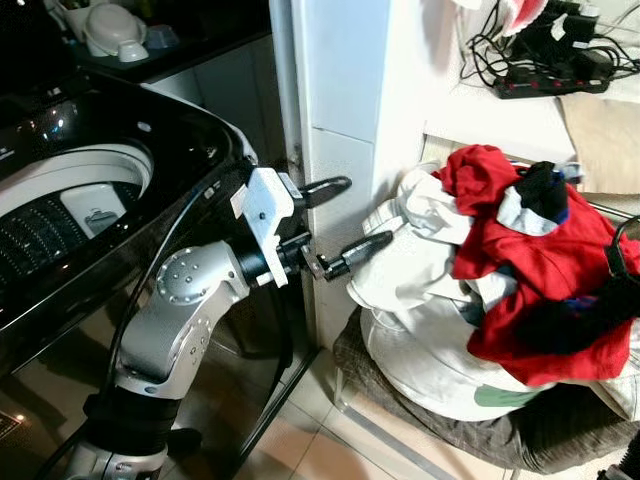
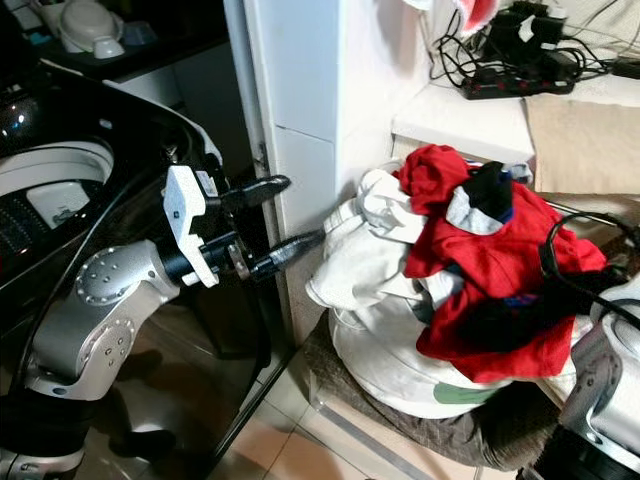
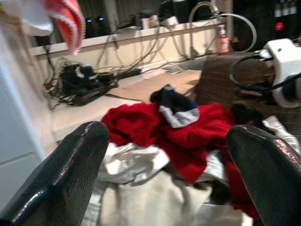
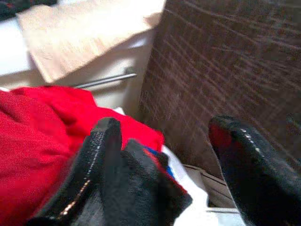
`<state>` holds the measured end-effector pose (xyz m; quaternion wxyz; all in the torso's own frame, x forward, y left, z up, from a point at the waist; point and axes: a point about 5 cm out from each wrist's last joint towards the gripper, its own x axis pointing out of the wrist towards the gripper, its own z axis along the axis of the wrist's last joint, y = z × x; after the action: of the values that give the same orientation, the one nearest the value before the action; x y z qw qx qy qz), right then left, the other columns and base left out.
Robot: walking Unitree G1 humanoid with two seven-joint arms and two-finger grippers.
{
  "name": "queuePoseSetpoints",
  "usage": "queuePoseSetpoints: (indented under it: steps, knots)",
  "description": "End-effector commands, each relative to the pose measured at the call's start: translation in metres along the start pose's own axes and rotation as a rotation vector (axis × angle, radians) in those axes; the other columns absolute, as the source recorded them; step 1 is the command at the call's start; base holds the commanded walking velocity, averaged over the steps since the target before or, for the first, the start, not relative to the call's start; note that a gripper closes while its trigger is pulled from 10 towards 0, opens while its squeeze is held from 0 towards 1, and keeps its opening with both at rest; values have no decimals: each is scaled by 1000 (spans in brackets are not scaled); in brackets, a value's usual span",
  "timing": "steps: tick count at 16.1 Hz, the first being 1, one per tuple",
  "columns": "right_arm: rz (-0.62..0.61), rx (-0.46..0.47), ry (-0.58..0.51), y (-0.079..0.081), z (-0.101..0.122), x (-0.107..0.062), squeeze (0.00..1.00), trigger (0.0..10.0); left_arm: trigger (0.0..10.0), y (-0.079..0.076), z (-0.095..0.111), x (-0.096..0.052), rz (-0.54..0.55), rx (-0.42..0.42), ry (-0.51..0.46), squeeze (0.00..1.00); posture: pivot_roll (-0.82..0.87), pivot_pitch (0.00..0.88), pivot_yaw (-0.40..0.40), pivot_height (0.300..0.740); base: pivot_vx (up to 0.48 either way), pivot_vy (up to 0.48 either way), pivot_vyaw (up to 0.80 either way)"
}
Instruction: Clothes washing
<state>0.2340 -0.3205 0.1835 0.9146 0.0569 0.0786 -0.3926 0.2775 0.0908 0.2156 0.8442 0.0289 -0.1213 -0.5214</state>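
Observation:
A heap of laundry sits on a brown cushioned seat (image 1: pixel 440 425): a red garment (image 1: pixel 545 265) on top, a black sock (image 1: pixel 545 188) on that, and white clothes (image 1: pixel 420 265) beneath. My left gripper (image 1: pixel 369 210) is open with nothing between its fingers, level with the pile's left edge and just short of the white clothes. The black top-loading washing machine (image 1: pixel 90 200) stands open to the left, behind my left arm. In the right wrist view, my right gripper (image 4: pixel 164 146) is open over the red garment (image 4: pixel 37 136), with dark cloth (image 4: pixel 150 183) lying beside one finger.
A white pillar (image 1: pixel 340 100) stands between the machine and the pile, close behind my left fingers. A power strip with tangled cables (image 1: pixel 550 82) lies on the white ledge behind the laundry. Bowls (image 1: pixel 112 30) rest on the dark counter above the washer. Tiled floor (image 1: pixel 320 440) lies below.

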Motion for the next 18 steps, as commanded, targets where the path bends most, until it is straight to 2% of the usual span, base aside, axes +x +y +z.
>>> queuePoseSetpoints:
  steps: [1,4,6,7,8,13,15,18]
  knots:
    - [44,24,-8,6,1,-1,1000,10000,10000,-2,3,-1,-23,5,6,0,-115,0,58,740,0,0,0]
    - [170,45,-7,26,-4,-9,1000,10000,10000,-3,3,-2,-30,1,12,0,-114,0,55,740,0,0,0]
    - [244,-16,34,39,-12,-18,1000,10000,10000,-5,3,-4,-46,-5,21,0,-111,0,49,740,0,0,0]
    - [242,-30,38,40,-14,-21,600,10000,10000,-6,3,-5,-52,-6,24,0,-111,0,48,740,0,0,0]
    - [245,-31,38,41,-15,-23,0,10000,10000,-7,3,-5,-60,-13,26,0,-112,0,48,740,0,0,0]
    - [240,-62,58,38,-12,-25,0,10000,10000,-10,4,-6,-90,-53,15,0,-116,0,49,740,0,0,0]
    - [122,-38,23,26,-5,-20,0,10000,10000,-11,8,-8,-104,-90,-6,0,-116,0,48,740,0,0,0]
    - [85,-26,42,19,-7,-18,0,10000,10000,-14,4,-11,-138,-89,36,0,-115,0,48,740,0,0,0]
